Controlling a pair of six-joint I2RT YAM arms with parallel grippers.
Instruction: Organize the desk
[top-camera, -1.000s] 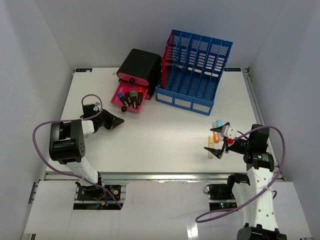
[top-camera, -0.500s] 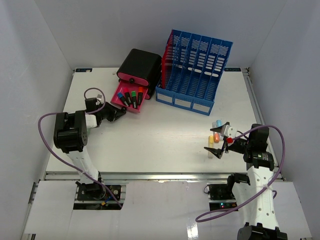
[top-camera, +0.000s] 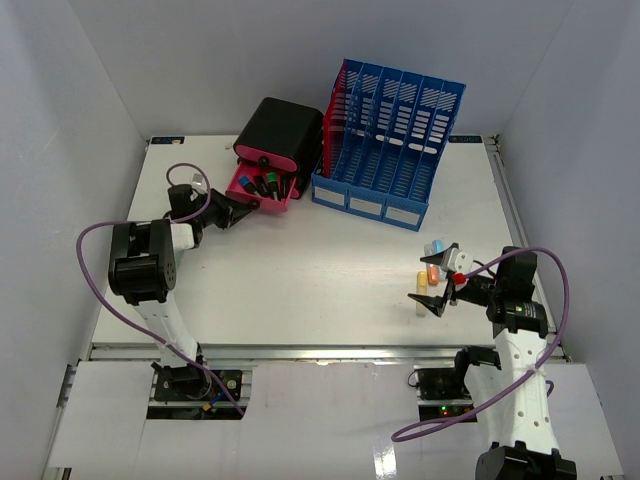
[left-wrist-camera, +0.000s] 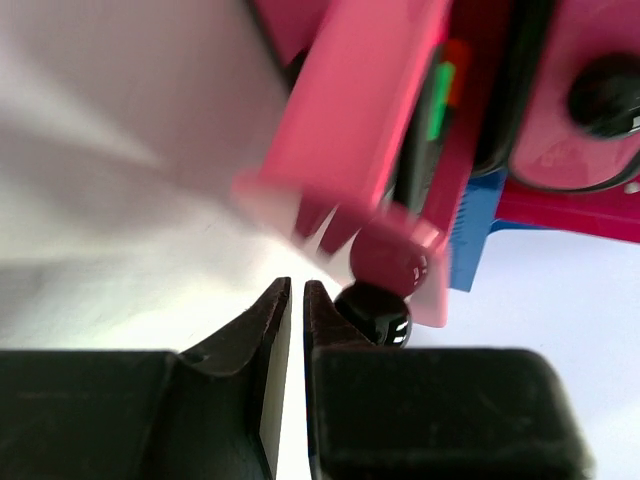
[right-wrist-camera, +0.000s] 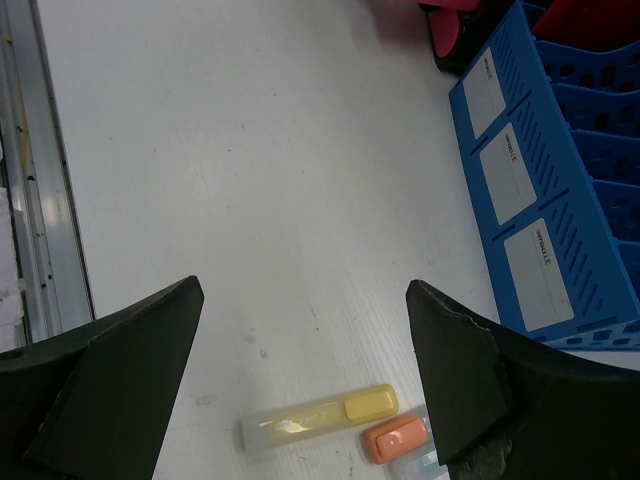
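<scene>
The white desk (top-camera: 330, 270) fills the floor of the grey-walled enclosure, with both arms reaching in from its near edge. The left gripper (top-camera: 243, 208) sits at the far left, its fingers pressed almost together with only a thin slit between them and nothing held; its tips are right at the front of a pink drawer (top-camera: 262, 188), but the blurred wrist view does not show whether they touch it. The drawer sticks partly out of a black drawer unit (top-camera: 282, 135) and holds several markers (top-camera: 262, 185) with coloured caps. Just right of the unit stands a blue file rack (top-camera: 390, 140) along the back. The right gripper (top-camera: 440, 280) hovers at the near right with its fingers spread wide and empty, above a yellow highlighter (right-wrist-camera: 320, 418) and an orange highlighter (right-wrist-camera: 395, 438) lying side by side on the desk
</scene>
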